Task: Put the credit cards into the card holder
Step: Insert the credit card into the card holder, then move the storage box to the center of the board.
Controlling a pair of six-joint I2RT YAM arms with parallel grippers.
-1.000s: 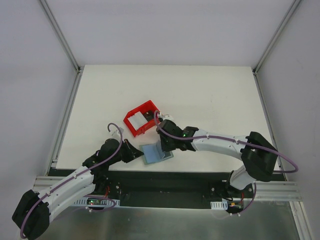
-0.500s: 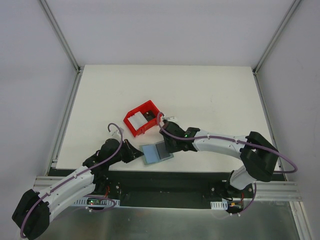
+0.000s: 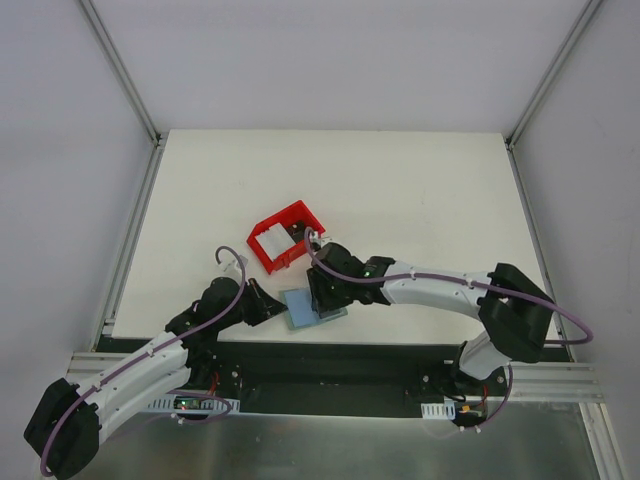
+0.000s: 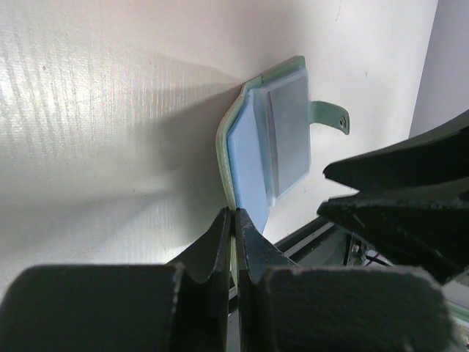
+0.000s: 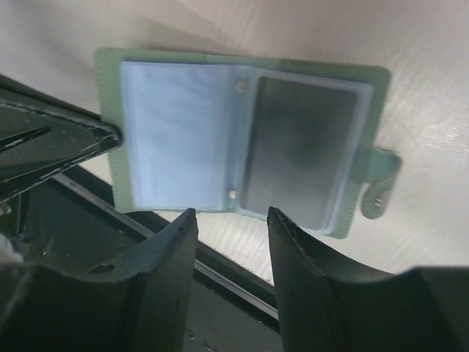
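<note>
White ribbed bench (image 3: 400, 190), pale walls (image 3: 60, 150). Green card holder (image 5: 242, 139) lay open, glossy blue pockets (image 5: 176, 132). My left pincer (image 4: 234, 214) pinched its edge; right pincer (image 5: 231, 216) gaped, empty.

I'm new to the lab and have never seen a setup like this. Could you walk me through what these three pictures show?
These are two robot arms bolted at the near edge of a table, each ending in a two-finger gripper. One picture looks down from above; the other two come from a camera on each wrist. On the table are a red bin with pale cards in it and an open green card holder with a dark card in one pocket. The left gripper is pinched shut on the card holder's edge. The right gripper hovers open above it, holding nothing.
</note>
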